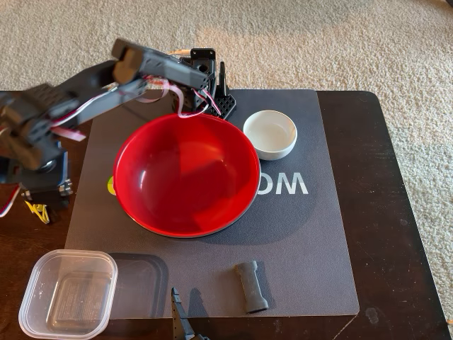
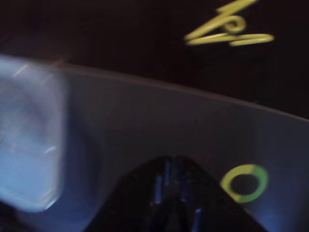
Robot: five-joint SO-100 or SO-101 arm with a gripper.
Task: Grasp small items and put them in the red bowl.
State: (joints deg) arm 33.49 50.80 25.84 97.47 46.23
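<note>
Wrist view is blurred: I can make out a dark wedge at the bottom edge that I take for the gripper [image 2: 176, 193], a pale smear at the left that is probably the tub [image 2: 29, 140], and the yellow clip [image 2: 229, 30] at the top on the dark table. Whether the jaws are apart or together I cannot tell from either camera.

From the fixed view, the arm [image 1: 85, 99] reaches out to the left, its base up by the far rim of the red bowl [image 1: 186, 173], which sits empty mid-mat. The white bowl [image 1: 270, 133] is just beside it on the right. Nothing is in hand, so far as I can see.

All three items are still out. The tub [image 1: 68, 293] lies at the near left corner, half off the mat [image 1: 311, 262]; the bar [image 1: 252, 286] is on the mat's near edge, its long axis running roughly near to far; the clip [image 1: 37, 210] sits on the table by the gripper.

My reading (only a judgement): every item lies nearer the camera than the head does, so the coming move need not swing back past the bowl. The tub and clip are closest.
</note>
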